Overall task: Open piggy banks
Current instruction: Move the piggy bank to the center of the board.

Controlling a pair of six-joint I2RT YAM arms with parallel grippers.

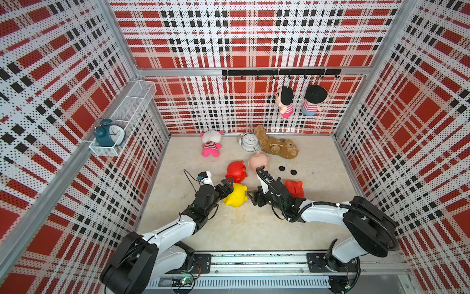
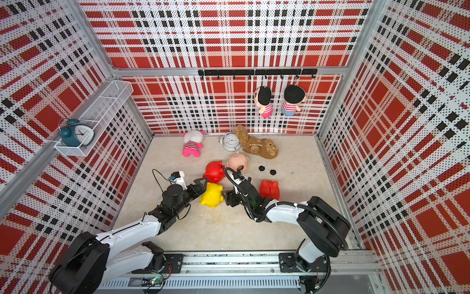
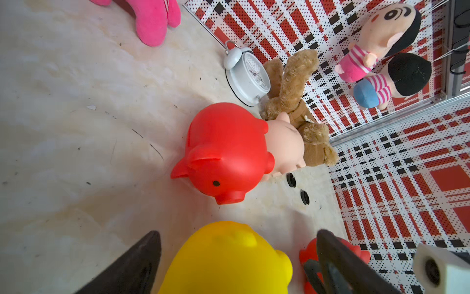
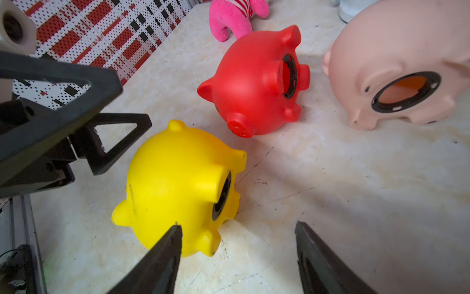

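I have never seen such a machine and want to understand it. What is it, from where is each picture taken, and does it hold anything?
It is a robot with two arms, each ending in a two-finger gripper. Two pictures look down on the whole scene; two come from cameras on the wrists. On the surface lie four plastic piggy banks, two loose black plugs, plush toys and a clock. One red pig and the pink pig lie with belly holes open. The left gripper stands open just short of the yellow pig; the right gripper, open and empty, is beside it. Nothing is held.
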